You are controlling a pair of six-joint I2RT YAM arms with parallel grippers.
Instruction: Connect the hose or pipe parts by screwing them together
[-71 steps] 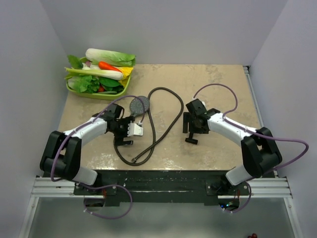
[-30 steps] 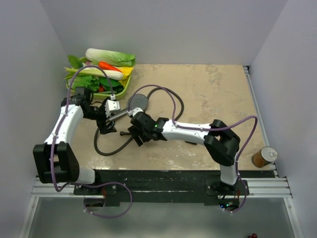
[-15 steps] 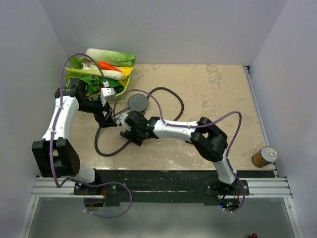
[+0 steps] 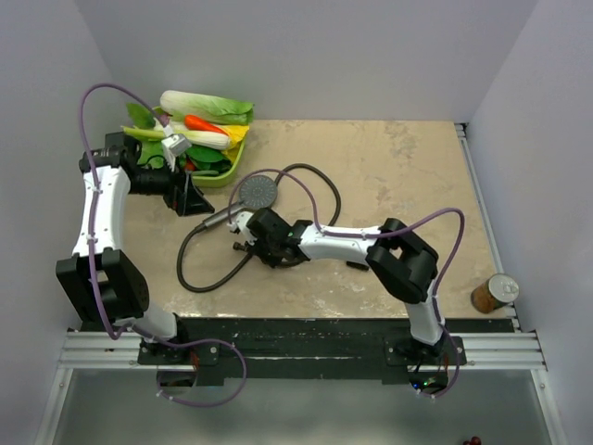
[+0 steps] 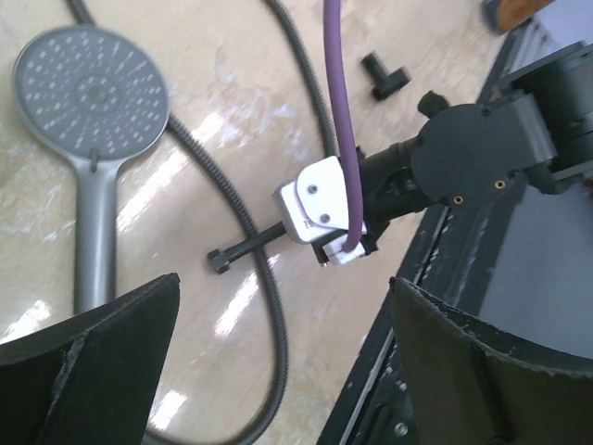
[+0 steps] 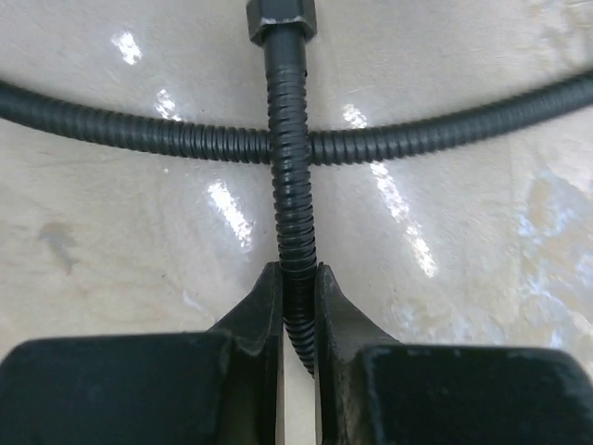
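End section of hose (image 6: 289,185) runs straight out from the right gripper (image 6: 296,278), which is clamped on it, nut (image 6: 281,19) foremost, crossing another hose loop. The shower head (image 4: 258,193) lies face up mid-table (image 4: 398,167), its handle pointing near-left, joined to the hose. The left gripper (image 4: 192,199) hangs spread wide beside the tray (image 4: 229,170). Pale walls (image 4: 324,56) enclose the table.

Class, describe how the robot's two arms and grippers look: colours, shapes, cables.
The left arm and right arm have white shells between bulky black joints. A purple cable loops loosely along each, and a small white block sits near each wrist. The left gripper and right gripper are matte black, each with two tapering fingers.
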